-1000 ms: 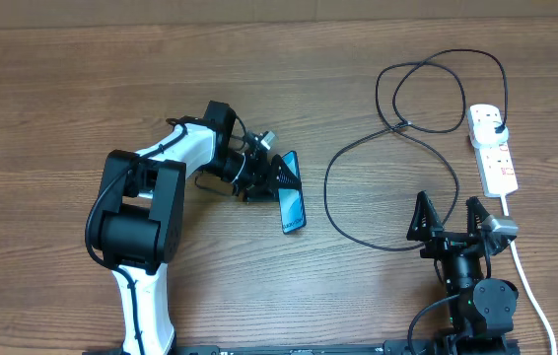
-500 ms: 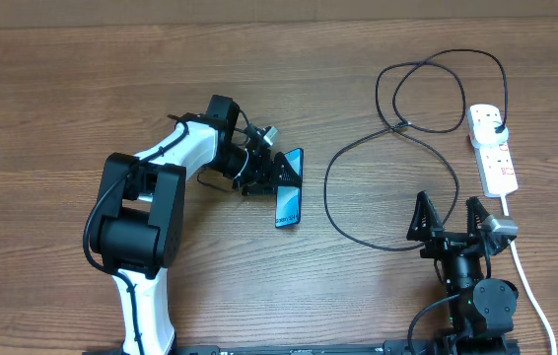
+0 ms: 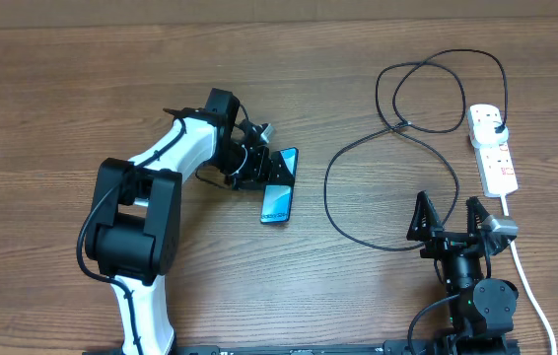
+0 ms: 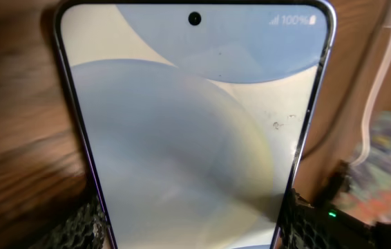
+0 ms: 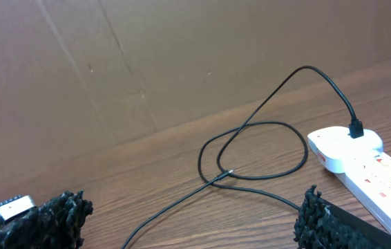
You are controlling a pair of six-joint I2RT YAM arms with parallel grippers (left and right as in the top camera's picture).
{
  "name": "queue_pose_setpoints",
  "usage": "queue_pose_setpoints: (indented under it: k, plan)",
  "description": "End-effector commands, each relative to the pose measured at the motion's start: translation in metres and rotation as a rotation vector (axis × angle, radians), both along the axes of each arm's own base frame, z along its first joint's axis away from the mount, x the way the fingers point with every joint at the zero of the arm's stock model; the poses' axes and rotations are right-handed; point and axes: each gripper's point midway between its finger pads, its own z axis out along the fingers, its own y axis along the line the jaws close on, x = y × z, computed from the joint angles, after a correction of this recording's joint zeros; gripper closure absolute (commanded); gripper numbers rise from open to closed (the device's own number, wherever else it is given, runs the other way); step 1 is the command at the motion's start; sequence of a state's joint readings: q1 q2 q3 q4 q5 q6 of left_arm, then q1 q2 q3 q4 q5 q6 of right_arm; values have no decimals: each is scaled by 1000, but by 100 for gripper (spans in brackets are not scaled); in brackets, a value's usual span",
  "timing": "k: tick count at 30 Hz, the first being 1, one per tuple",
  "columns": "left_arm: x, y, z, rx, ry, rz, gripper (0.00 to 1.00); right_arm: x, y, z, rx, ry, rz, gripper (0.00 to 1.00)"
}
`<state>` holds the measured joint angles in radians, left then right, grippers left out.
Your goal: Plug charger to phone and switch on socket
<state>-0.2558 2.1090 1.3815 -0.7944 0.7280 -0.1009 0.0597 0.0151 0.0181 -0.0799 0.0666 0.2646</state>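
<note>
Overhead looks straight down on the whole bench (image 3: 42,79); the left wrist view sits very close to the phone (image 4: 195,138); the right wrist view looks low towards the socket (image 5: 347,155), both seen overhead too

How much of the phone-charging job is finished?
Done: the cable's black plug sits in the white charger on the power strip. In hand: the left gripper grips the phone by its sides. Left: the small connector tip lies loose on the table, apart from the phone, and the right gripper is open. Whether the strip is switched on, I cannot tell.
</note>
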Motion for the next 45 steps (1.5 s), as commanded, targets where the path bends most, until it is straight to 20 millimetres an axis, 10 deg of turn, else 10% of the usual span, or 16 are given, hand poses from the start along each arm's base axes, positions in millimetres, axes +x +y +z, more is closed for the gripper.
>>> queue_pose_setpoints:
  k: [1,10,32,45]
  plan:
    - [-11,67,-71,423,21,-6,38,0,0,-2,-11,-1,1,0]
    - [-11,111,-78,687,22,40,38,0,0,-2,-11,-1,1,0]
    - [-8,125,-80,874,-5,158,34,0,0,-3,-11,-1,1,0]
    - [-12,117,-81,827,20,152,0,0,0,-2,-11,-1,1,0]
